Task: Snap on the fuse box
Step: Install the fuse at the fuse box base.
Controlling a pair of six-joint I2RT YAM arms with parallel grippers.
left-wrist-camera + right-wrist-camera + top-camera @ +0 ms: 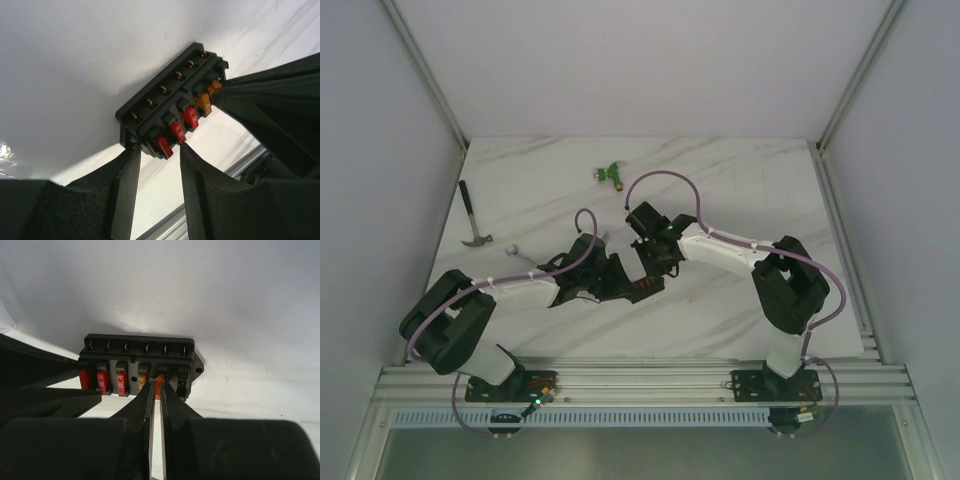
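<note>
You're holding the fuse box (pixel 642 287) between both arms near the middle of the marble counter (pixel 750 180), slightly towards the near edge. It is lying flat on the surface. Your left fingers (pixel 127 185) are closing on one short end of the box (pixel 170 97). One fingertip is pressing the outer corner and the other is sitting against the first red fuse (pixel 165 146), so they are gripping that end. Your right fingers (pixel 142 410) are coming in from the other side and are pinched almost together, with only a thin slit showing between them. They are clamping the orange fuse (pixel 159 382), which is sitting fifth in the row, after three red ones and a paler amber one (pixel 142 381). The last slot beside it is showing dark. A row of small brass terminals is running along the back edge of the box (pixel 137 352). Well away from your work, a hammer (pixel 472 218) is lying by the left edge of the counter and a green T-shaped connector (pixel 610 173) is resting near the far side
</note>
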